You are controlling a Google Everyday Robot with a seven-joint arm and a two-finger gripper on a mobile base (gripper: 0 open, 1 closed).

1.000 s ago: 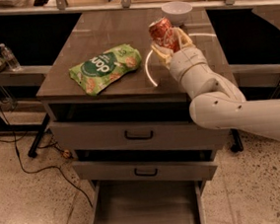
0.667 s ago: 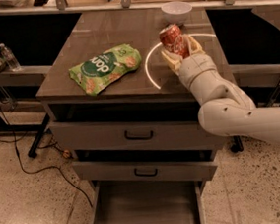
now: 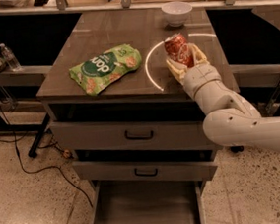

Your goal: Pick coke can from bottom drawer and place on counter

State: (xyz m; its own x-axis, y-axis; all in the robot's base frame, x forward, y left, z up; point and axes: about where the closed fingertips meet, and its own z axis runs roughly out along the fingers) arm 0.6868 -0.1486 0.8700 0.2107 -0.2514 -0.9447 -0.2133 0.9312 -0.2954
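**A:** Where is the coke can?

**B:** In the gripper. The two pale fingers are loosening around the can's lower body, one on each side. The can tips over, with its silver top leaning away from the wrist.

**A:** So it is out of the bottom drawer?

**B:** Yes. That drawer stands pulled open, far below the gripper and back toward the arm's base, and the part of its grey floor that shows is bare. I judge the picking done.

**A:** And the placing?

**B:** Not done. The counter lies directly under the gripper, near the edge on the arm's side. The can is tilted and being let go, and I cannot tell whether its base touches the surface. By my reckoning, what is left is to stand it upright, set it down and finish letting go.

**A:** What is around the gripper?

**B:** The curved white reflection runs just beside it, on the side away from the arm. Past that arc, well apart from the gripper, lies the green snack bag, flat on the counter. Beyond the fingertips, toward the counter's far edge, sits a white bowl, near but not touching.

**A:** Is there room to set the can down?

**B:** I think so. The patch beneath the gripper, between arc and edge, looks bare. The edge is close, so an upright landing matters.
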